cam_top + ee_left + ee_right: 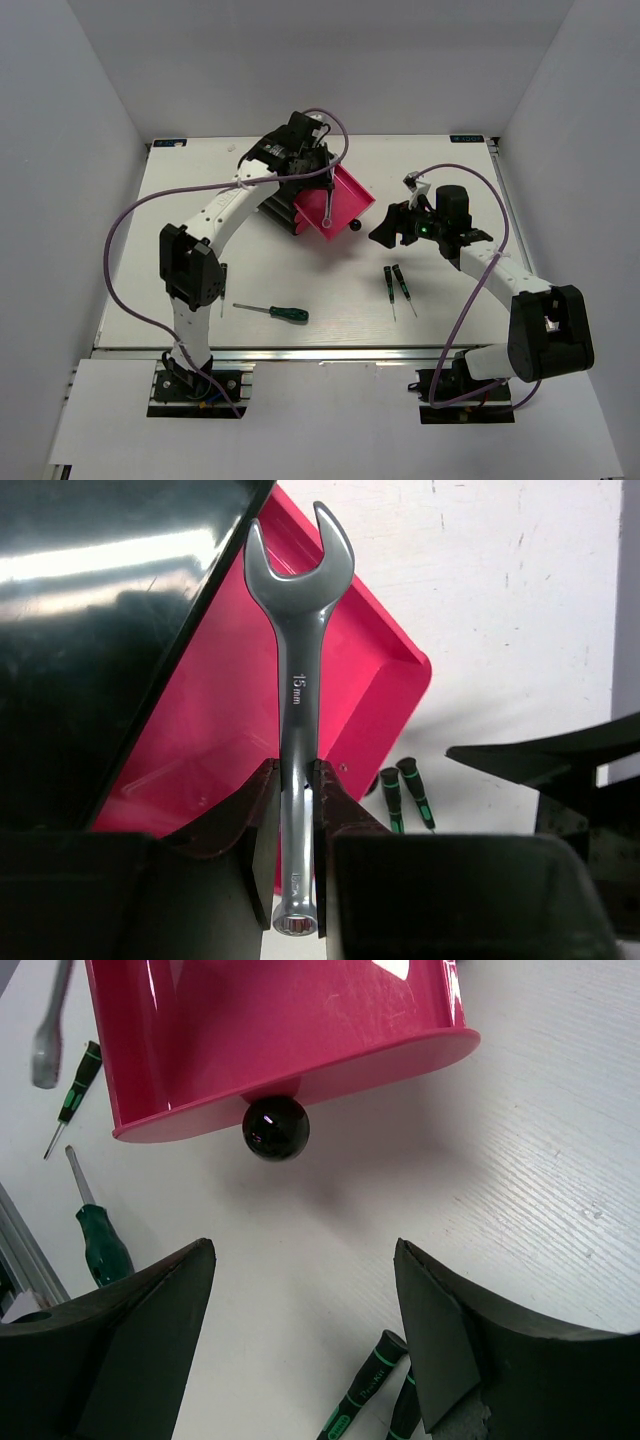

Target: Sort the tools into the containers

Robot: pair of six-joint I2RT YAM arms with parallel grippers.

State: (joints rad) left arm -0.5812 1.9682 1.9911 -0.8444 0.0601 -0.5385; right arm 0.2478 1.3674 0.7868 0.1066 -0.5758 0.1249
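Pinched mid-shaft by left gripper (297,810) over pink drawer (220,710): silver 15 mm wrench (298,650). Spread wide, empty, just short of drawer knob (275,1127): right gripper (300,1340).

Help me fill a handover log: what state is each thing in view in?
left tool: shut on the wrench, over the drawer
right tool: open, empty, facing the knob
drawer: pulled out of the black box
green-handled screwdriver: lying loose on the table
two precision screwdrivers: lying side by side on the table

White table (520,330) — plain pale walls (60,150) on three sides.
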